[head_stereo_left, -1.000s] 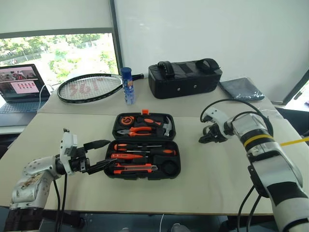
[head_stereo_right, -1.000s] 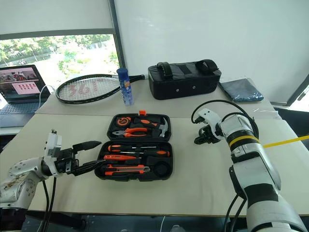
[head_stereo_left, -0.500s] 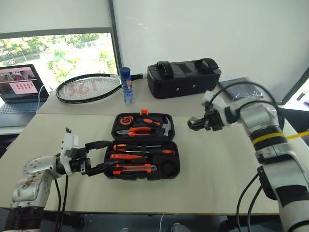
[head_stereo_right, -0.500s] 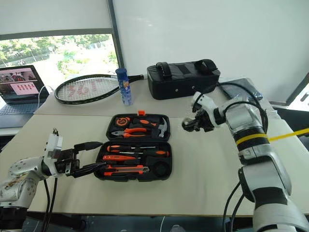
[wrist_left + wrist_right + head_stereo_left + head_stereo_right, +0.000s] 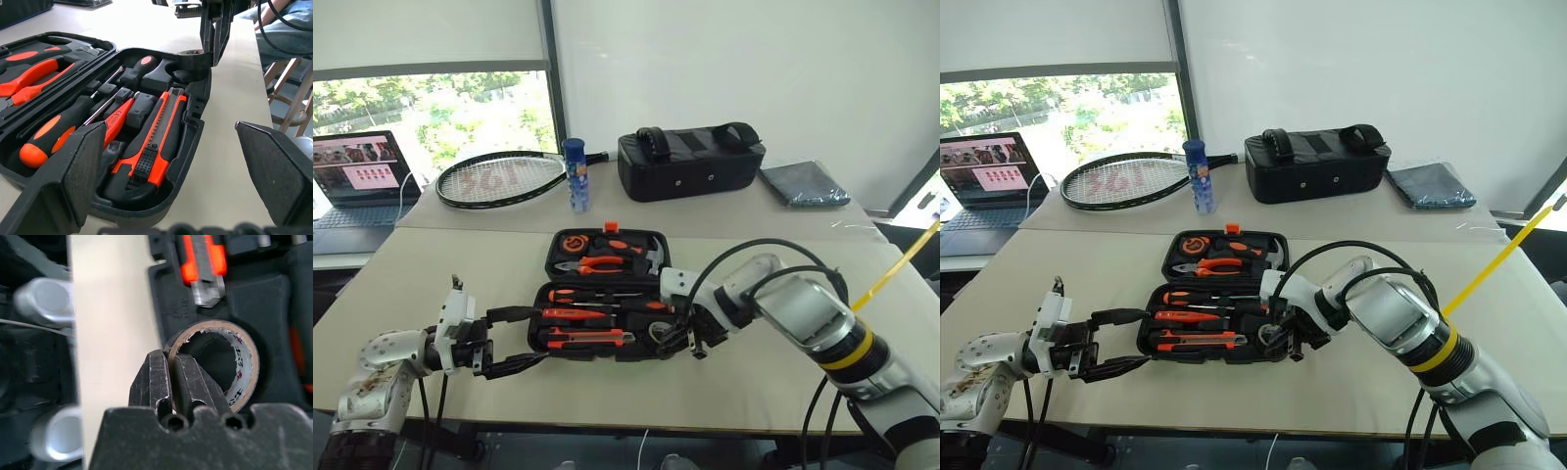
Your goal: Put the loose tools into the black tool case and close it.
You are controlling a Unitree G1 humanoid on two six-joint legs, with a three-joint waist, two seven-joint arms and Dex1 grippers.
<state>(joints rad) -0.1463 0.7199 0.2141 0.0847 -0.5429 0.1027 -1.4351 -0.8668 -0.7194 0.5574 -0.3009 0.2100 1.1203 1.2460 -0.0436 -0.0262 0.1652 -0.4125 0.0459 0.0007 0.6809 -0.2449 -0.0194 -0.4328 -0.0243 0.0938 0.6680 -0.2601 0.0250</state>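
Note:
The black tool case lies open on the table, lid folded away from me. Its base holds two orange-and-black screwdrivers, a small orange tester screwdriver and the utility knife. My right gripper points down into the base's near right corner. Its fingers are shut on the wall of the tan-and-white tape roll, which sits in the round slot. My left gripper hovers open at the case's left front edge, holding nothing.
The lid holds pliers, a hammer and a round tape measure. Behind the case are a black fabric bag, a racket, a blue can, a laptop and a grey cloth.
My right arm swung in from the table's right side, carrying the tape roll, down to the case's near right corner. The left gripper stayed open in about the same place.

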